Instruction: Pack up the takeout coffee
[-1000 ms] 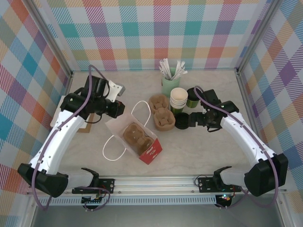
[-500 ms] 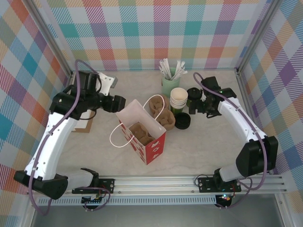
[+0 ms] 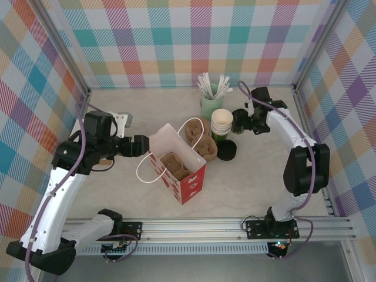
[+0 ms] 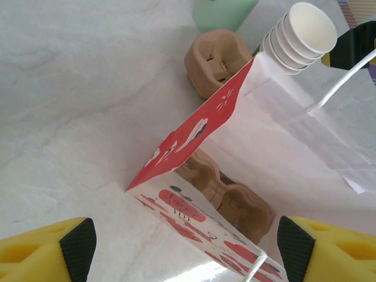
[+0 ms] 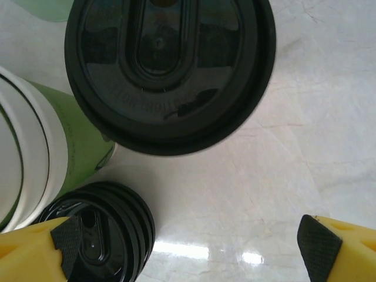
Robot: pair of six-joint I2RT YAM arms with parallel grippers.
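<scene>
The takeout coffee [image 3: 237,117], a dark green cup under a black lid [image 5: 170,70], stands right of the cup stack. My right gripper [image 3: 245,124] hovers beside it, open. In the right wrist view the lid lies ahead of the gripper [image 5: 191,247], not between its pads [image 5: 320,247]. The red and white paper bag [image 3: 179,167] stands upright with a brown carrier tray [image 4: 235,200] inside. My left gripper [image 3: 136,145] is open at the bag's left edge. In the left wrist view the bag's [image 4: 194,211] near corner sits between the spread fingers of the gripper [image 4: 187,252], touching neither.
A stack of lidless cups [image 3: 221,123] and a pale green pot of stirrers [image 3: 210,101] stand behind the bag. Spare black lids [image 3: 227,150] and brown carriers [image 3: 200,138] lie right of it. The bag's white handles [image 3: 145,171] loop outward.
The bag went from lying tilted to standing upright. My left gripper opened, let it go and drew back to the left. My right gripper moved from the spare lids back to the lidded cup.
</scene>
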